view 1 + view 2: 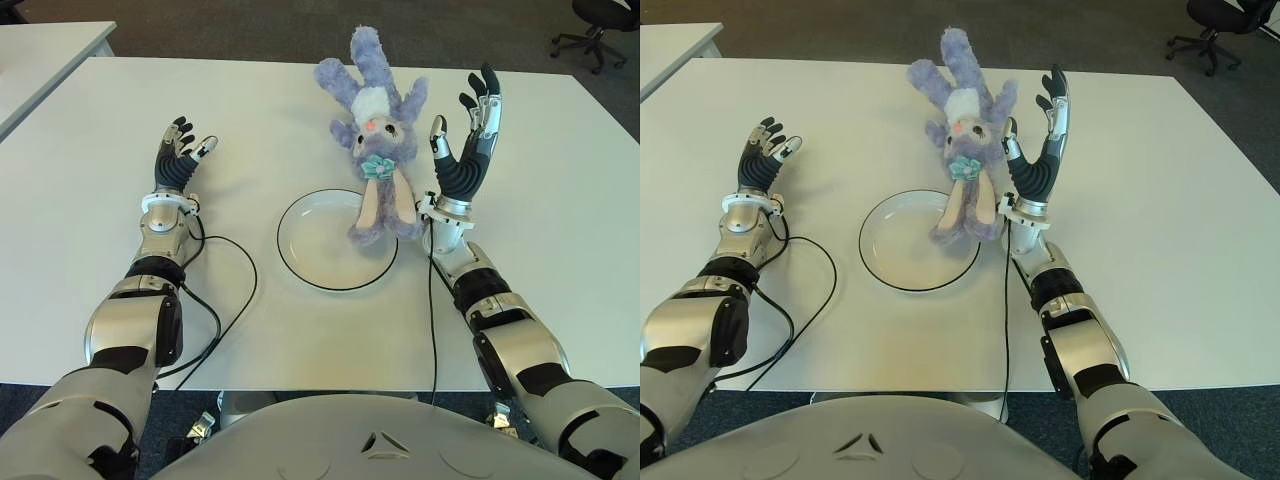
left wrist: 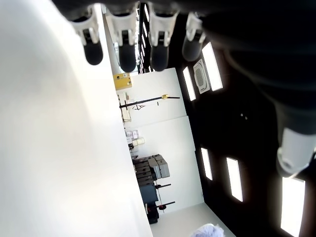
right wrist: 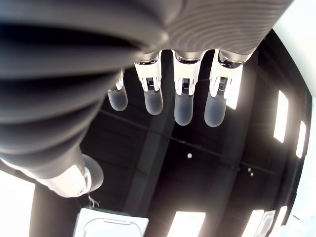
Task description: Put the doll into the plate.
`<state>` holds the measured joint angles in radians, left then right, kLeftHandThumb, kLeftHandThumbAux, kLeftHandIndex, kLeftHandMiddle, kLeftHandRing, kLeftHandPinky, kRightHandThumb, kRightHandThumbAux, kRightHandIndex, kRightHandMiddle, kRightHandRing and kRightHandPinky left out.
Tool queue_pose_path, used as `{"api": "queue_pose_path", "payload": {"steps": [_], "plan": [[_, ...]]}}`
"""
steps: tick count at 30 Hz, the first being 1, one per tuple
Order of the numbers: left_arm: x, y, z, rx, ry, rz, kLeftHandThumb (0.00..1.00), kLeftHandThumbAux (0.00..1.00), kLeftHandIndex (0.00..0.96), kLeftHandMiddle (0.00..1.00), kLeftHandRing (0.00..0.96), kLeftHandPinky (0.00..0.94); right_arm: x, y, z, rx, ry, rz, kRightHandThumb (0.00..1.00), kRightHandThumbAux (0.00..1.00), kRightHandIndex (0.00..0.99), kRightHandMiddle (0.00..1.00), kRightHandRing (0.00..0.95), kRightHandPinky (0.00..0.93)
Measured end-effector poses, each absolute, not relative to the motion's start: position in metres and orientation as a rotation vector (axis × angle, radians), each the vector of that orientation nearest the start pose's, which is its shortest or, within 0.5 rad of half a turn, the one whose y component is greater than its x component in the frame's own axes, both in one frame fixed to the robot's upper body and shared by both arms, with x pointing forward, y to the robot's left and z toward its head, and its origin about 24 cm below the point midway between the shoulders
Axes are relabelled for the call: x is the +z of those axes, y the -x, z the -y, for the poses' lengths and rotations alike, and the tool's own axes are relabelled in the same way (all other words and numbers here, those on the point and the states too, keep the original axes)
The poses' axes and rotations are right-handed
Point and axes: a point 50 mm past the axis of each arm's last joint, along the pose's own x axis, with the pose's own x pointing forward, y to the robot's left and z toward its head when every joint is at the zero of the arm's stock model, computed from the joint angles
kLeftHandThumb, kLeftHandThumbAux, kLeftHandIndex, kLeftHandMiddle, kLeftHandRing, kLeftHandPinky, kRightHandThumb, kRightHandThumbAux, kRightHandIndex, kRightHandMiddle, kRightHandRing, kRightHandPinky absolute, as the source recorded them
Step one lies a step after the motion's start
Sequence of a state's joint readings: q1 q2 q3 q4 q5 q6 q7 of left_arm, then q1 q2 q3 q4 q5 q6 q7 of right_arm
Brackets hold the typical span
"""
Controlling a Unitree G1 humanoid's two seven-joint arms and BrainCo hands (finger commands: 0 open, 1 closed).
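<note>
The right hand's fingers [image 3: 183,106] are straight and spread, grasping nothing; the right wrist view shows them against a dark ceiling with light panels. The right hand [image 1: 466,150] stands upright, fingertips up, just beside the doll on its right side, with its thumb close to the doll's head.

The doll [image 1: 378,140], a purple plush rabbit with a teal bow, lies on the white table [image 1: 560,220]. Its lower end overlaps the far right rim of the plate, while its head and the rest of its body stretch away across the table beyond the plate.

The plate [image 1: 315,245], white with a dark rim, sits at the middle of the table, in front of the robot.

The left hand [image 1: 181,157] shows well to the left of the plate, fingers extended and loose, empty. Black cables [image 1: 232,290] trail from both wrists across the table.
</note>
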<state>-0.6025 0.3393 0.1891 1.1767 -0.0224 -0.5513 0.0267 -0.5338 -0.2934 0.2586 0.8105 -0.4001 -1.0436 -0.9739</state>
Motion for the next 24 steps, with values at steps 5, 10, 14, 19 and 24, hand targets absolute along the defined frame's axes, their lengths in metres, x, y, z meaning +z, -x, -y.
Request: {"api": "queue_pose_path", "payload": {"steps": [5, 10, 14, 19, 24], "plan": [[0.0347, -0.331, -0.2588, 0.228, -0.199, 0.015, 0.0, 0.536, 0.0, 0.118, 0.118, 0.102, 0.0988, -0.3024, 0.1557, -0.28, 0.233, 0.909, 0.521, 0.573, 0.062, 0.109, 0.126, 0.191], [0.0347, -0.331, -0.2588, 0.228, -0.199, 0.015, 0.0, 0.537, 0.0, 0.12, 0.122, 0.109, 0.0985, -0.3021, 0.1553, -0.281, 0.237, 0.913, 0.523, 0.567, 0.068, 0.109, 0.13, 0.204], [0.0347, -0.331, -0.2588, 0.228, -0.199, 0.015, 0.0, 0.539, 0.0, 0.125, 0.128, 0.117, 0.098, -0.3018, 0.1544, -0.277, 0.246, 0.916, 0.538, 0.562, 0.069, 0.108, 0.13, 0.195], [0.0347, -0.331, -0.2588, 0.228, -0.199, 0.015, 0.0, 0.536, 0.0, 0.124, 0.123, 0.099, 0.0976, -0.3017, 0.1539, -0.279, 0.251, 0.918, 0.544, 0.576, 0.081, 0.11, 0.12, 0.179], [0.0347, -0.331, -0.2588, 0.228, -0.199, 0.015, 0.0, 0.531, 0.0, 0.119, 0.117, 0.098, 0.0972, -0.3012, 0.1534, -0.282, 0.253, 0.923, 0.554, 0.595, 0.091, 0.117, 0.123, 0.181]]}}
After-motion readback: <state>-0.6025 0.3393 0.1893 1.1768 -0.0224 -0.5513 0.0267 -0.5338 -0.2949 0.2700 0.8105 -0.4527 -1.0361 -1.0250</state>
